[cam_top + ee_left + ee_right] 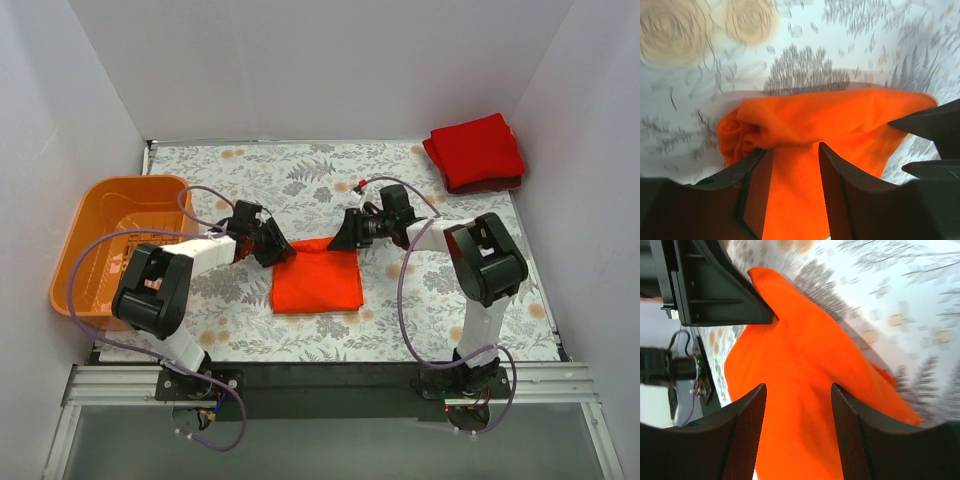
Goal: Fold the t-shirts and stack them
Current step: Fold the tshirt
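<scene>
- Desk (pixel 300 185) — covered in a grey leaf-and-flower print, with white walls on three sides. Both arms are bolted at its near edge.
- Left arm (pixel 160 285) and right arm (pixel 487 262) — each bends inward to the middle of the desk. The two wrists face one another across the far edge of the orange shirt. The left arm's elbow hangs over the near right corner of the basket.
- Basket (pixel 110 215) — orange plastic, at the left edge of the desk.
- Orange shirt (pixel 316 282) — folded to a rough square and lying flat mid-desk, between the two arms. In the left wrist view its cloth (pixel 840 120) is bunched into a small lump at the far-left corner. In the right wrist view it (pixel 800 365) lies smoother, with a long crease.
- Red shirt (pixel 475 152) — deeper red, folded, in the far right corner of the desk beside the wall, well apart from the orange shirt.
- Left jaws — apart, low over the far-left corner of the orange shirt. The dark fingers (pixel 757 195) stand either side of a strip of orange cloth that shows in the gap. I cannot tell whether they touch the cloth.
- Right jaws — apart, over the far-right corner of the orange shirt. The fingers (pixel 742 440) straddle orange cloth in the same way. I cannot tell whether these touch it either.
</scene>
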Motion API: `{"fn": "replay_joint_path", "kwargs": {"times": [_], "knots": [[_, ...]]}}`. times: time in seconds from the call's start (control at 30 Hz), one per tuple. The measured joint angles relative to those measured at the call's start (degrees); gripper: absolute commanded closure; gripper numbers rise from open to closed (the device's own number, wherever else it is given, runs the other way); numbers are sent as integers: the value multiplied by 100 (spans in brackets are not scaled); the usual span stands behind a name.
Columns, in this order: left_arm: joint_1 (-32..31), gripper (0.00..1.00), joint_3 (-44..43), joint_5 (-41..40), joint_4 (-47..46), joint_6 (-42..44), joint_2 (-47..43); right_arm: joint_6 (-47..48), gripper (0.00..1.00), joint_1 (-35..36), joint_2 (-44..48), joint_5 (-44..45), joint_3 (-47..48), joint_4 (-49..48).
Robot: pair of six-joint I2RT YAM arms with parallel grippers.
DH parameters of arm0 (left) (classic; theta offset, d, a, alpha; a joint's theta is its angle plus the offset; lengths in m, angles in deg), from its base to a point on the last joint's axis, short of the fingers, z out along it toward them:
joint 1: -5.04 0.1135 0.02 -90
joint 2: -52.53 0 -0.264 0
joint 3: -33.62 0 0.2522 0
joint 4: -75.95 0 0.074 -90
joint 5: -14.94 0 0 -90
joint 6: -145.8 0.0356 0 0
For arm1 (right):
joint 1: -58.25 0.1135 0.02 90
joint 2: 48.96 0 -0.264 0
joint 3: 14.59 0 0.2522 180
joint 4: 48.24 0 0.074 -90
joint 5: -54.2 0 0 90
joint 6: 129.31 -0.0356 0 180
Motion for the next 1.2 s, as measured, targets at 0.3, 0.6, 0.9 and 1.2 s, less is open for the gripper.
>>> {"fn": "replay_joint_path", "kwargs": {"times": [0.3, 0.6, 0.9, 1.2], "knots": [[415, 62, -387, 549, -638, -437, 769, -1318, 43, -807, -1003, -542, -57, -1683], [442, 39, -57, 605, -245, -466, -323, -2065, 43, -951, -197, -750, -817, -2227], [387, 57, 901, 758, -125, -544, -2371, -2371, 47, -428, 1462, -1001, -1790, -2684], [343, 79, 2124, 977, -122, -1064, -1967, -2494, 63, 378, 199, -1259, -2234, -2778]]}}
